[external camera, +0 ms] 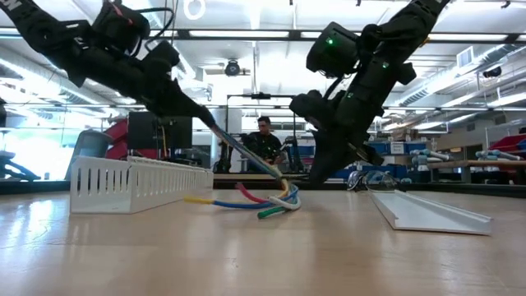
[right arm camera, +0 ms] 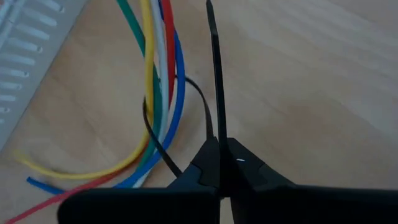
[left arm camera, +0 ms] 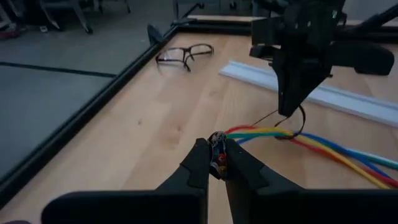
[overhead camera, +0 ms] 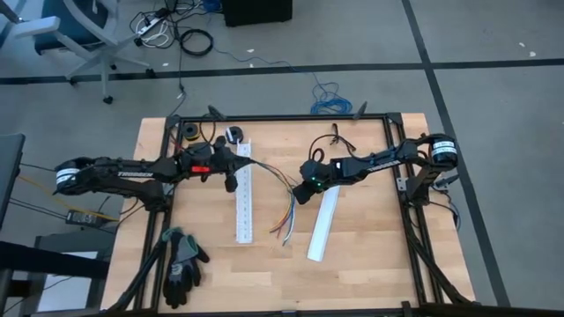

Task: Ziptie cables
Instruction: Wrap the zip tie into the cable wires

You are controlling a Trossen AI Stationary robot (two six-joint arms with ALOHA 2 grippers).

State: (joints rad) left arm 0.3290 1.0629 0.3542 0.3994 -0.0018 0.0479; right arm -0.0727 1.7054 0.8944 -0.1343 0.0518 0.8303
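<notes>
Cables (right arm camera: 163, 74): bundle end pinched by left gripper (left arm camera: 217, 163); right gripper (right arm camera: 219, 163) clamps looped black zip tie (right arm camera: 214, 81). Advice: pull tail straight, steadily.

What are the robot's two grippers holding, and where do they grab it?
The left gripper pinches the cables at one end of the bundle. The right gripper is shut on a thin black zip tie looped around the cables, gripping its strap beside the loop.
</notes>
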